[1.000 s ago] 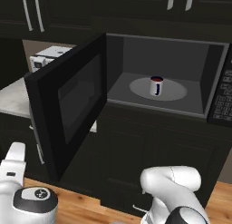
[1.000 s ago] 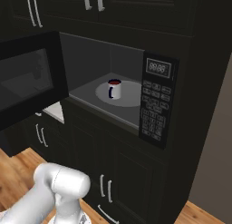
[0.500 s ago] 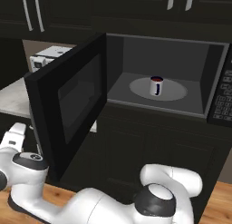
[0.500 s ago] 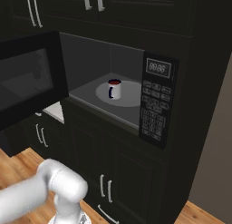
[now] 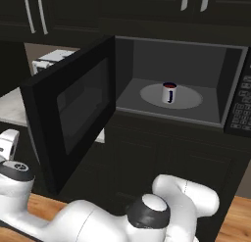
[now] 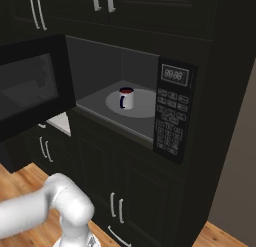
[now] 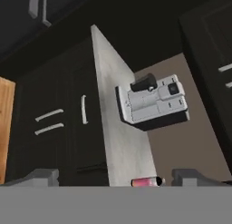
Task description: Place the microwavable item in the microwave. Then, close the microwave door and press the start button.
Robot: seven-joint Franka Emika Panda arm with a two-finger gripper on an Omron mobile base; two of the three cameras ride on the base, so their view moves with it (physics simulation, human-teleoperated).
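**Left base view: mug on turntable, door wide open**

Left base view: white mug (image 5: 169,93) w/ dark blue handle + dark red inside, upright at centre of round grey turntable (image 5: 171,96), inside grey cavity of microwave (image 5: 230,79). Handle faces front opening. Microwave door (image 5: 73,108) swung out to left, roughly square to oven front, glass window dark. White arm low across bottom edge, elbow joint near bottom centre, wrist at far left edge beside door's outer end. White coffee machine (image 5: 51,60) behind door's top edge, on pale counter (image 5: 14,106).

Right base view: same mug (image 6: 126,98) on turntable (image 6: 137,103), towards cavity's back half, well apart from side walls. Keypad panel (image 6: 172,111) at right edge of opening, display at top, rows of buttons below. Door (image 6: 32,91) sticks out at left, above counter corner (image 6: 61,122).

Hand view (rolled, so counter runs up-down): two dark finger tips set far apart at bottom corners, nothing between them, so gripper (image 7: 115,177) spread wide. Coffee machine (image 7: 154,100) on counter (image 7: 111,123), near wall-side edge. Slim pink bottle (image 7: 146,181) w/ black cap seems to stand upright on counter at bottom of view, partly cut off. Dark cabinet fronts w/ silver handles (image 7: 83,109) along counter's front edge.
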